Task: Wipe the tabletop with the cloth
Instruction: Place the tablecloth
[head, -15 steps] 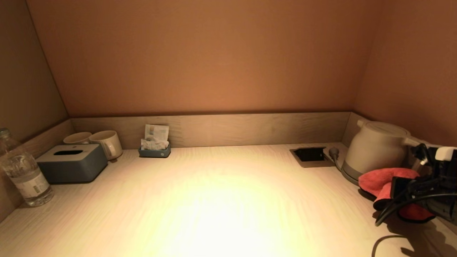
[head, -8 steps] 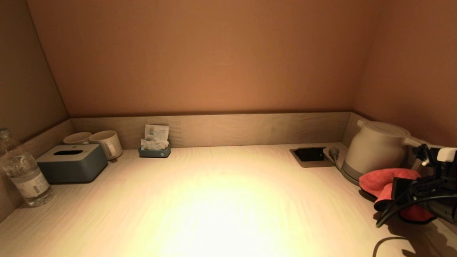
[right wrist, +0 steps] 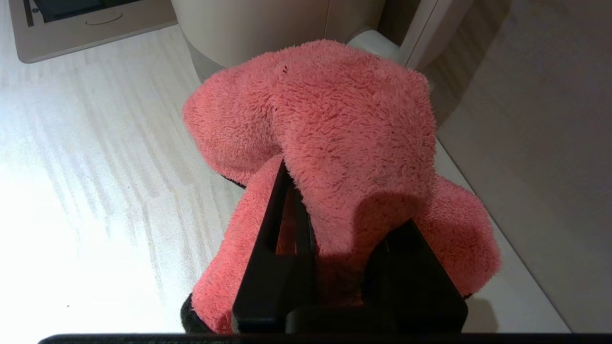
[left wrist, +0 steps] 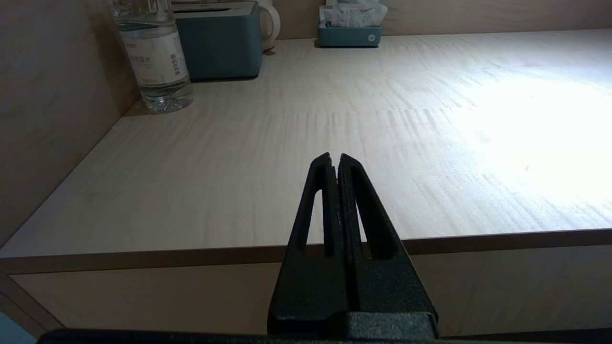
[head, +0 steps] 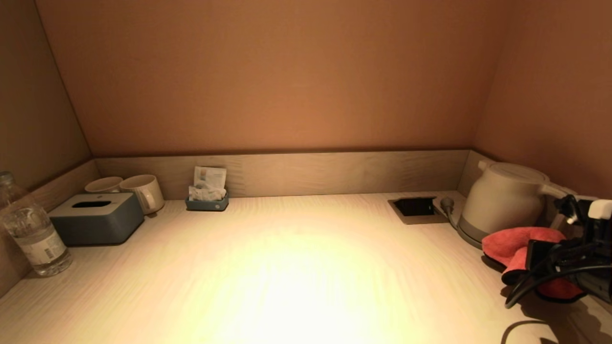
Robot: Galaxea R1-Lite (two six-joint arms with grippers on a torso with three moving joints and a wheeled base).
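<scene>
Pinching a fluffy coral-pink cloth (right wrist: 330, 143) between its black fingers, the right gripper (right wrist: 334, 224) sits low at the right end of the pale wooden tabletop (head: 296, 267). The cloth drapes over the fingers and hangs above the surface just beside the cream electric kettle (head: 504, 198). The left gripper (left wrist: 334, 160), its fingers pressed together with nothing between them, hangs by the tabletop's near edge, well apart from the clear plastic water bottle (left wrist: 153, 52).

Pink cloth (right wrist: 334, 124), pale wood-grain tabletop (head: 296, 267), grey-blue tissue box (head: 95, 217), white kettle (head: 504, 198)
</scene>
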